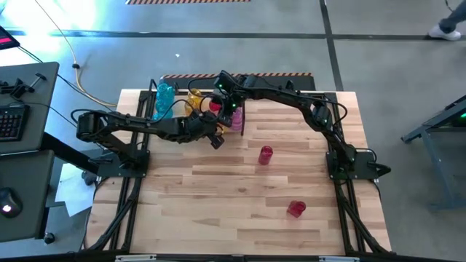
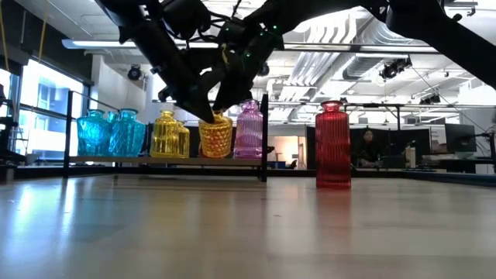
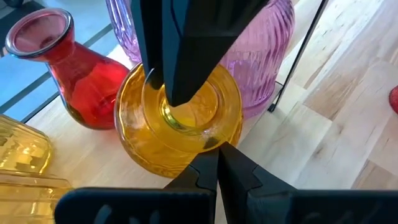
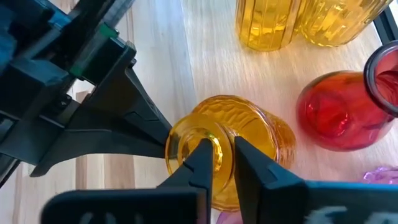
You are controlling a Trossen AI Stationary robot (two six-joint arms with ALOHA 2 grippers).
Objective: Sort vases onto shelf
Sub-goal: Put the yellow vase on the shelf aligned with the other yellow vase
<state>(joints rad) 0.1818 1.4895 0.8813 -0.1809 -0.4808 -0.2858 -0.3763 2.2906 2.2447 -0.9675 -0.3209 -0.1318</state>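
A squat amber vase [image 2: 215, 138] stands on the shelf's plank [image 2: 155, 160], between the yellow vases [image 2: 167, 133] and a pink vase [image 2: 249, 130]. A red vase [image 3: 81, 81] stands just behind it, and cyan vases [image 2: 108, 133] fill the shelf's left end. Both grippers meet over the amber vase's mouth. My right gripper [image 4: 221, 152] is shut on its rim. My left gripper [image 3: 217, 155] is shut, with its tips at the rim's opposite side. In the high view the arms hide the amber vase. My left gripper's shut fingertips [image 4: 163, 140] touch the outer edge of the amber vase's rim [image 3: 208, 144], slanting down from the table's left. Nothing shows between the fingers. My right gripper pinches the rim [image 4: 219, 144], one finger inside the mouth and one outside. It slants down from the right, and the vase stands upright on the plank.
A tall red vase [image 2: 333, 147] stands on the table right of the shelf [image 1: 266, 154], and another red one [image 1: 295, 209] sits nearer the front edge. The shelf's black end post [image 2: 265, 139] rises beside the pink vase. Bare wood lies across the table's near half.
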